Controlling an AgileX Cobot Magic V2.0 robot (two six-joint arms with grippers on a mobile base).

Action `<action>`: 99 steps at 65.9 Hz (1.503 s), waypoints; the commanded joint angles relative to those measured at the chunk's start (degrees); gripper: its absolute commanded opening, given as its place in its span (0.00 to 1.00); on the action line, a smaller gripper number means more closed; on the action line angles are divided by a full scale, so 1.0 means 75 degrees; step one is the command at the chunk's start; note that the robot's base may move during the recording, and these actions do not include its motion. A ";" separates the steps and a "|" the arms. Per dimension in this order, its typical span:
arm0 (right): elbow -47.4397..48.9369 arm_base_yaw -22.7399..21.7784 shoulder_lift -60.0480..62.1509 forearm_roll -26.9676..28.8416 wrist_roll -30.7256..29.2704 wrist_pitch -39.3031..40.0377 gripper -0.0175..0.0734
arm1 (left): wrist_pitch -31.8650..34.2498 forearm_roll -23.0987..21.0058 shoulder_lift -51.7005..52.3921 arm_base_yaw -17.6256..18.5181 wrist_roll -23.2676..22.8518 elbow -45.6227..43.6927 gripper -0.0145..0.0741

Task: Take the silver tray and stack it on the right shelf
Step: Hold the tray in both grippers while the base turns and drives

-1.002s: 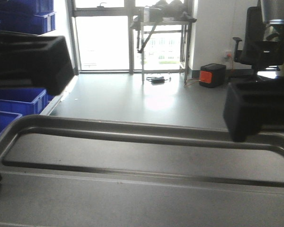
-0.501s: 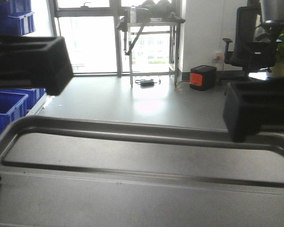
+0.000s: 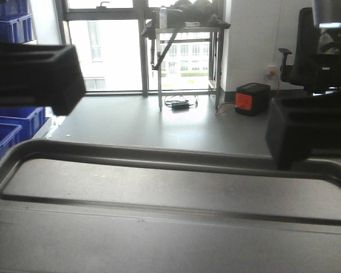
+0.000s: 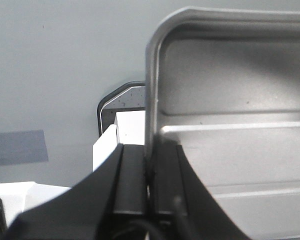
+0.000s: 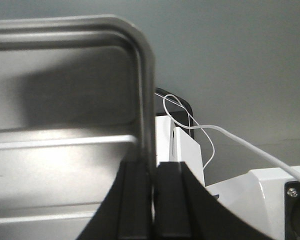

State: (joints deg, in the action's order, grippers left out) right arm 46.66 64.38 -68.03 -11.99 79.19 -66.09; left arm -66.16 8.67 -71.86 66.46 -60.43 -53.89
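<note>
The silver tray fills the lower half of the front view, held level above the floor, with a lengthwise ridge showing on its base. My left gripper is shut on the tray's left rim; in the left wrist view the left gripper pinches the rim of the tray. My right gripper is shut on the right rim; in the right wrist view the right gripper clamps the rim of the tray. The right shelf is out of view.
Blue bins are stacked at the left. Ahead, by the windows, stands a steel table with a cable on the floor under it. An orange-black box and a black office chair are at the right. Grey floor lies beneath.
The room behind has shifted sideways in the front view and the blue bins have slid toward the left edge. Both grippers keep the same hold on the tray.
</note>
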 commanded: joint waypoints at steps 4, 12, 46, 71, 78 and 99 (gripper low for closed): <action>0.0178 -0.0041 0.0170 -0.0436 0.0022 -0.1127 0.27 | -0.1412 0.0160 0.0197 0.0043 0.0040 -0.0180 0.06; 0.0178 -0.0041 0.0170 -0.0436 0.0022 -0.1127 0.27 | -0.1412 0.0130 0.0197 0.0043 0.0040 -0.0180 0.06; 0.0188 -0.0041 0.0170 -0.0442 0.0022 -0.1138 0.27 | -0.1412 0.0197 0.0197 0.0043 0.0040 -0.0180 0.06; 0.0188 -0.0041 0.0170 -0.0442 0.0022 -0.1121 0.27 | -0.1412 0.0231 0.0197 0.0043 0.0040 -0.0180 0.06; 0.0188 -0.0041 0.0170 -0.0442 0.0022 -0.1121 0.27 | -0.1412 0.0231 0.0197 0.0043 0.0040 -0.0180 0.06; 0.0188 -0.0041 0.0170 -0.0442 0.0022 -0.1121 0.27 | -0.1412 0.0215 0.0197 0.0043 0.0040 -0.0180 0.06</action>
State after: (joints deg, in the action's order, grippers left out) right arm 46.66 64.38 -68.03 -12.01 79.19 -66.00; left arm -66.25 8.65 -71.86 66.46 -60.43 -53.97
